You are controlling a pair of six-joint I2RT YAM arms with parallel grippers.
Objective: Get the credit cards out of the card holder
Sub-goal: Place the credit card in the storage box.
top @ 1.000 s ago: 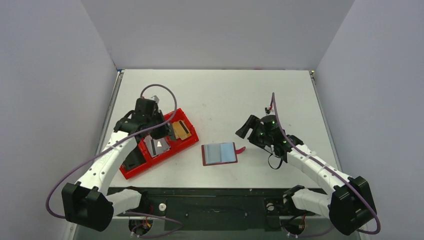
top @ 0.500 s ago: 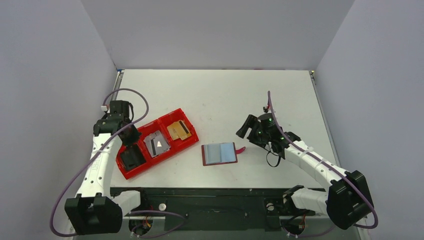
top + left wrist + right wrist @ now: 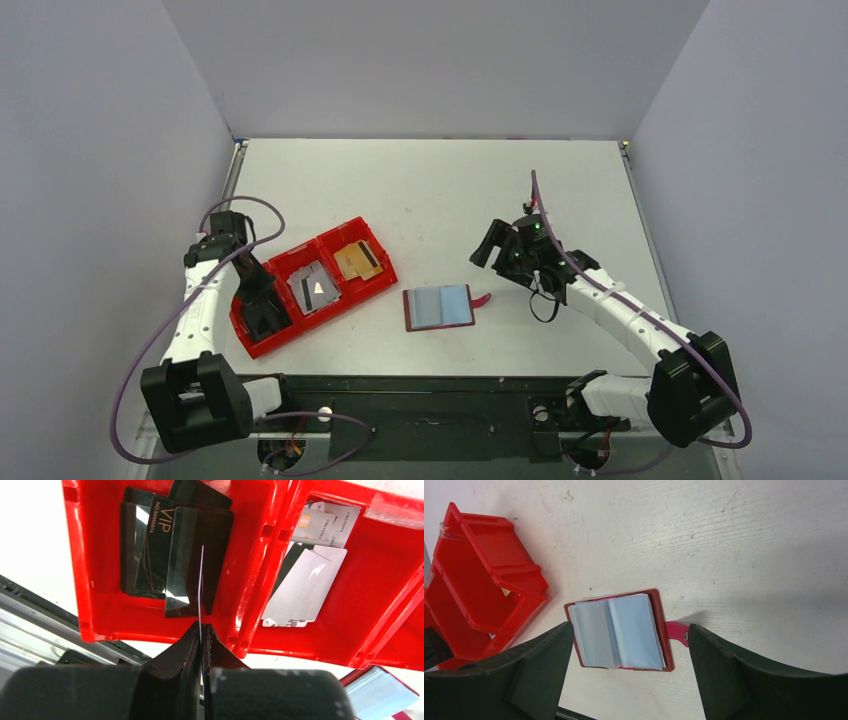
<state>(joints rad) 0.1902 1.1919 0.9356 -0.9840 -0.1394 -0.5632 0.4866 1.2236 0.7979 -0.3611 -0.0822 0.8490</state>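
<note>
Left gripper (image 3: 201,628): clenched on a thin card (image 3: 202,582), pinched by its near edge. The card stands edge-on to the wrist camera, so its face and colour cannot be told. It hangs over the near-left compartment of the red tray (image 3: 372,288), above a loose stack of dark cards (image 3: 165,555), one marked "VIP". I cannot tell whether its far edge touches that stack.

Red tray: on the left half of the table (image 3: 430,190), set at an angle, with three compartments in a row.
- Middle compartment: silver-grey cards (image 3: 315,288), overlapping.
- Far-right compartment: tan-gold cards (image 3: 360,260) with a dark stripe.

Card holder (image 3: 438,307): lies flat and open on the table, near the middle of the near edge and just right of the tray without touching it. Pale blue-grey sleeves face up inside the dark red cover. The strap tab (image 3: 481,299) sticks out to the right.

Right gripper (image 3: 488,246): released, fingers spread wide, nothing between them. It hangs above the table just beyond the far-right corner of the card holder, clear of it. In the right wrist view the open holder sits framed between the two fingers (image 3: 539,675).
</note>
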